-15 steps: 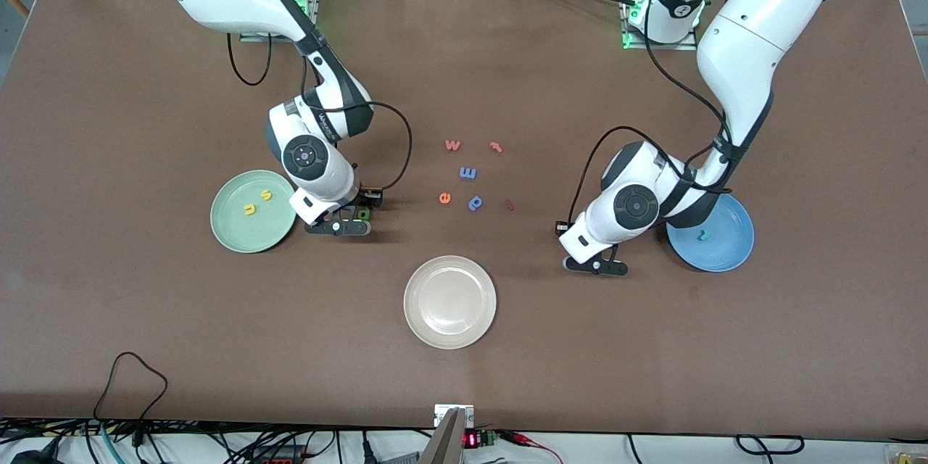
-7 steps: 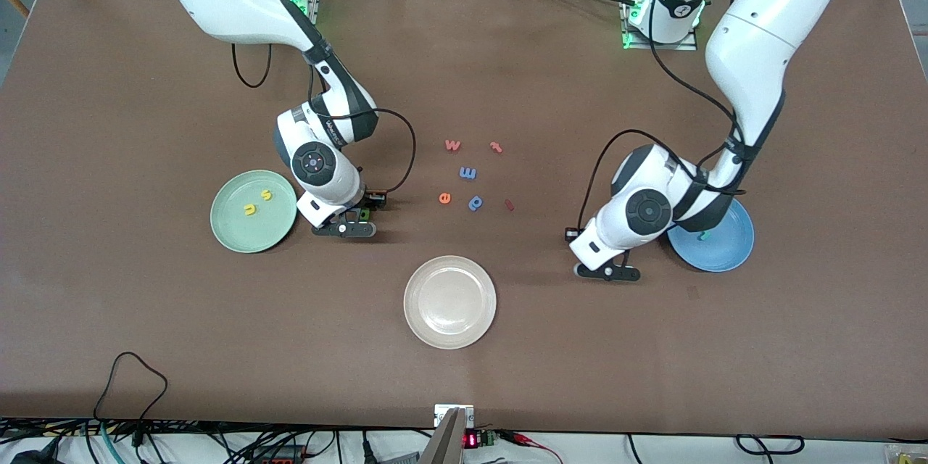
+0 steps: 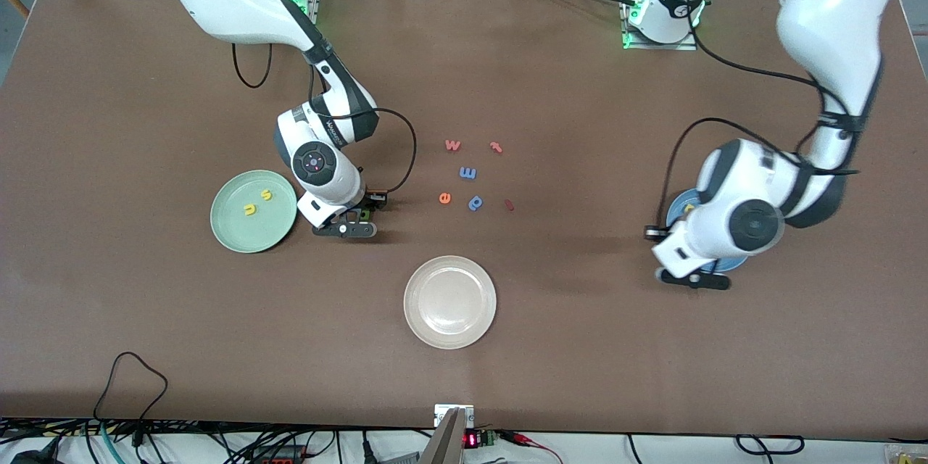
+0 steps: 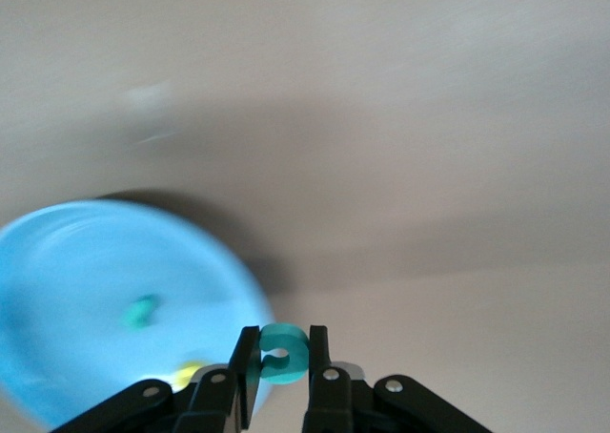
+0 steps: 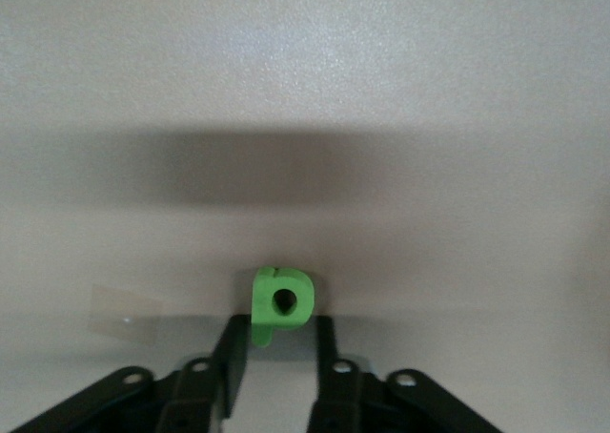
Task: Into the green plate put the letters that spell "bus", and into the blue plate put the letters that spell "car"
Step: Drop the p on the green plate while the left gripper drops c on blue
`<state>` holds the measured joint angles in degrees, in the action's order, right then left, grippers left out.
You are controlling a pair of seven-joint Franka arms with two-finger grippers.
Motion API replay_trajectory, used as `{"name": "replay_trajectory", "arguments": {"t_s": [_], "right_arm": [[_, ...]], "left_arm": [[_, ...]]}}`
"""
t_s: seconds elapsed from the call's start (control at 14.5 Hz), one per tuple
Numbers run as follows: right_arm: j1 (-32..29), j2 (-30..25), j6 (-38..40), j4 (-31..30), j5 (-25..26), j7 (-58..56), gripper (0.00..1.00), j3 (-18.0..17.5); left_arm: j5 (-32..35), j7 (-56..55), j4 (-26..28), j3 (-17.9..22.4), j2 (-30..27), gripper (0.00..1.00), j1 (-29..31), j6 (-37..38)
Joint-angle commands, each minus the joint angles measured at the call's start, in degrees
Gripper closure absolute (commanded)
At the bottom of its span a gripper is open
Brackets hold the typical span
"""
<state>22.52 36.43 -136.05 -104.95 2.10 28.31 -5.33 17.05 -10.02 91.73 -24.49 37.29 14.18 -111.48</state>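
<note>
My left gripper point(image 3: 692, 279) point(image 4: 283, 357) is shut on a teal c point(image 4: 283, 354), which hangs over the rim of the blue plate point(image 3: 676, 204) point(image 4: 76, 261). A teal r point(image 4: 143, 311) and a yellow a point(image 4: 191, 371) lie in that plate. My right gripper point(image 3: 346, 229) point(image 5: 281, 333) is low at the table beside the green plate point(image 3: 232, 235). Its jaws stand slightly apart on either side of the green b point(image 5: 281, 304), which lies at their tips. The yellow u point(image 3: 250, 210) and yellow s point(image 3: 267, 195) rest in the green plate.
A cream-white plate point(image 3: 415, 302) sits nearer the front camera, mid-table. Loose letters lie between the arms: orange w point(image 3: 452, 145), red t point(image 3: 496, 147), blue m point(image 3: 468, 173), orange e point(image 3: 444, 198), blue p point(image 3: 475, 202).
The left arm has swung with the teal c from the bare table toward its own end, to the blue plate's rim. The right gripper shifted slightly and stays at the green b.
</note>
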Motion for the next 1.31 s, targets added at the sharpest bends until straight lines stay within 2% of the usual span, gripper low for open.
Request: {"name": "replay_trajectory", "arguments": {"t_s": [0.0, 0.14, 0.21, 0.41, 0.48, 0.55, 0.76, 1.03, 1.1, 1.24], "right_arm": [[0.5, 1.1, -0.19, 0.71, 0.36, 0.25, 0.89, 0.41], [0.41, 1.1, -0.18, 0.71, 0.45, 0.08, 0.95, 0.49], [0.41, 1.01, -0.18, 0.71, 0.45, -0.1, 0.96, 0.41], [0.41, 0.4, -0.1, 0.8, 0.36, -0.62, 0.99, 1.02], [0.24, -0.47, 0.16, 0.8, 0.45, -0.89, 1.0, 1.54], [-0.28, -1.96, 0.86, 0.72, 0.54, -1.15, 1.0, 1.72], [-3.79, -6.97, 7.35, 0.37, 0.71, -2.64, 1.0, 1.81], [-11.17, -10.67, 16.76, -0.34, 0.8, -11.33, 0.99, 1.81], [-12.58, -10.68, 17.21, -0.6, 0.8, -12.39, 0.98, 1.81], [-14.87, -10.41, 17.04, -1.04, 0.8, -14.59, 0.88, 1.81]], "left_arm": [[1.32, 5.96, 2.66, -0.65, -0.99, 0.82, 4.62, 1.71], [1.32, 7.03, 3.11, -0.48, -0.73, 0.72, 5.51, 1.62], [1.32, 7.03, 3.11, -0.48, -0.72, 0.62, 5.86, 1.62], [1.24, 7.3, 2.76, -0.74, -0.72, 0.2, 7.0, 1.71], [1.23, 7.39, 2.32, -0.91, -0.9, 0.08, 7.0, 1.71], [1.15, 7.39, 1.79, -1.26, -1.25, 0.0, 7.0, 1.88], [0.53, 6.33, -0.04, -4.07, -3.62, 0.0, 6.48, 1.8], [0.36, 6.24, -9.35, -6.89, -4.5, 0.0, 6.3, 5.12], [0.36, 6.24, -11.98, -7.5, -4.59, 0.0, 6.3, 6.35], [0.36, 6.24, -16.74, -8.73, -4.85, 0.0, 6.65, 8.99]]}}
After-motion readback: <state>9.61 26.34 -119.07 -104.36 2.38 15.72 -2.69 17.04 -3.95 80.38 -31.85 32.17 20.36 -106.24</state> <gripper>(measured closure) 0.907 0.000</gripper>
